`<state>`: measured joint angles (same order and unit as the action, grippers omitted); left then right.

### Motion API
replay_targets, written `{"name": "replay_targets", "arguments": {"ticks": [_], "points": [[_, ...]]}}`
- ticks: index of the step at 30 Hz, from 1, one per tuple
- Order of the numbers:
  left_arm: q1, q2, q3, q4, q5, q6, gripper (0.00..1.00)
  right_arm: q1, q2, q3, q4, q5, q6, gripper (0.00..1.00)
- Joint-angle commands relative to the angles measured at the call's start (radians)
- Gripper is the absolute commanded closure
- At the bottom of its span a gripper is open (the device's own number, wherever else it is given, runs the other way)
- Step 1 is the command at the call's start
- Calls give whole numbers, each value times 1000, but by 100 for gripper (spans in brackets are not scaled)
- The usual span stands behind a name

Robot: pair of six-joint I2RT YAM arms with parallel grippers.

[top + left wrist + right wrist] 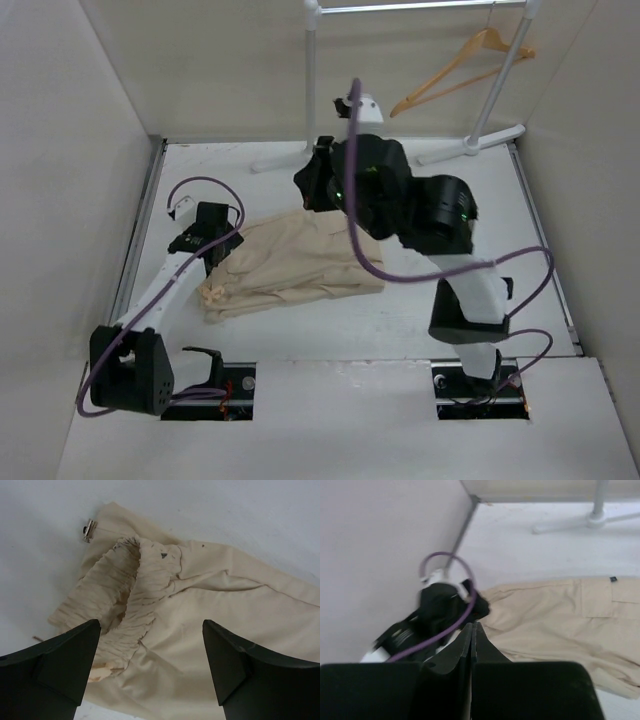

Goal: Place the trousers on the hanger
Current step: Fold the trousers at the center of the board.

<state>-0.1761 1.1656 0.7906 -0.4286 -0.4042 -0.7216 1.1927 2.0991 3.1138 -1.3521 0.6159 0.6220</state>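
On the table (330, 330), the rack (312, 70) stood at the far edge. Trousers (290, 265) lay folded flat centre-left, well apart from it. Hanger (460, 65) hung bare on the rail, far right. Judged progress: nothing done. Grasp, lift and drape over the bar all left. Left wall sat close beside the left arm, with bare table between trousers and rack. Left gripper (150, 630) hovered over the gathered waist, fingers spread, holding nothing. Right gripper (471, 630) was clenched on nothing, above the trousers.
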Motion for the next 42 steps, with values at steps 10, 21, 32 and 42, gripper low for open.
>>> {"name": "replay_targets", "arguments": {"ticks": [10, 21, 32, 42], "points": [[292, 33, -83, 85, 97, -56, 23, 28, -914, -1506, 337, 115, 142, 76], [-186, 87, 231, 33, 78, -47, 31, -548, -954, -2258, 1053, -596, 200, 97], [-483, 737, 829, 54, 220, 42, 31, -594, -717, -2357, 1245, -570, 246, 67], [-503, 974, 998, 42, 263, 27, 31, -611, -659, -2405, 1291, -585, 248, 66]]}}
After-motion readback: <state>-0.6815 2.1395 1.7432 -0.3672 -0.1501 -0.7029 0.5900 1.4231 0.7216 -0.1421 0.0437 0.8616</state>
